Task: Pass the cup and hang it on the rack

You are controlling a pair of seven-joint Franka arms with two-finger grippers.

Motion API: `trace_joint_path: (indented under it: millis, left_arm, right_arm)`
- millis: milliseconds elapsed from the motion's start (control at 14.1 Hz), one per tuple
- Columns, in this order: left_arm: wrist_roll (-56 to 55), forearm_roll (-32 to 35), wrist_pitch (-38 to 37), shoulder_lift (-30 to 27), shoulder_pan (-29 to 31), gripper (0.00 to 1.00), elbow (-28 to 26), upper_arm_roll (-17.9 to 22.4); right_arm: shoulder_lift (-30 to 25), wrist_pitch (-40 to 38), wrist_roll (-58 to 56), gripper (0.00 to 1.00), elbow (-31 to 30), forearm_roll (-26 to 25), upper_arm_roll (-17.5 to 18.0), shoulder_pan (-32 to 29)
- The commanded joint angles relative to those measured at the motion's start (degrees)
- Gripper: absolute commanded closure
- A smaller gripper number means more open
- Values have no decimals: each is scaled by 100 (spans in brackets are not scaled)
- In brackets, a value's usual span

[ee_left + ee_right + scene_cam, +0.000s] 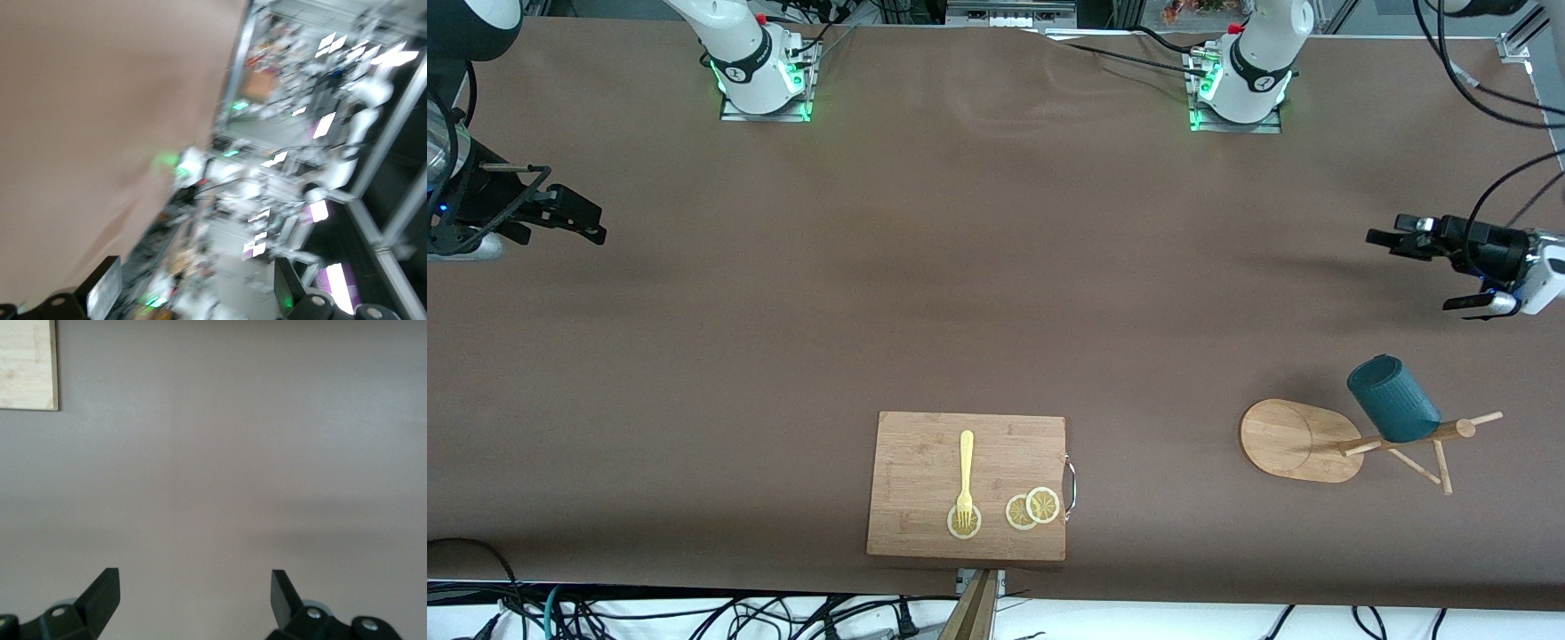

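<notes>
No readable text, labels, brands or numbers anywhere. Dark bands on the two arm bases (765,67) carry small white marks, too small to make out. Nothing printed on the cup (1393,399), the rack (1303,440) or the cutting board (925,462) beside it.

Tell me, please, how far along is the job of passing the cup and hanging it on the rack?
It looks finished. The teal cup hangs on a peg of the wooden mug rack, toward the left arm's end of the table. Nothing is in hand: the left claw and the right claw are open, empty, and off at the table's two ends. Nothing seems left.
</notes>
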Motion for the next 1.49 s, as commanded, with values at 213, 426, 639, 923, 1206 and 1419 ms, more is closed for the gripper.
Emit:
trace_joint_path:
  millis: [213, 426, 639, 923, 1206, 1419]
  left_arm:
    - [-336, 1651, 689, -650, -726, 0, 1272, 15]
    - [-1476, 2206, 1460, -886, -1166, 0, 1575, -46]
    - [-2042, 3266, 2218, -1168, -1386, 0, 1566, -659]
    - [-2095, 4228, 3447, -1423, -1395, 0, 1575, -1216]
    - [-2261, 4544, 3644, -1879, -1648, 0, 1504, -1233]
    - [-3559, 4853, 2952, -2257, -1730, 0, 1469, -1504]
  right_arm:
    - [50, 12, -27, 0, 112, 26, -27, -9]
    - [-99, -153, -28, 0, 138, 26, -71, -9]
    - [-240, -699, -19, 0, 138, 34, -115, -9]
    - [-240, -717, -36, 0, 138, 227, -176, -17]
    - [-310, -813, -413, 0, 129, 307, -308, -18]
    - [-416, -1016, -458, 0, 103, 272, -352, -9]
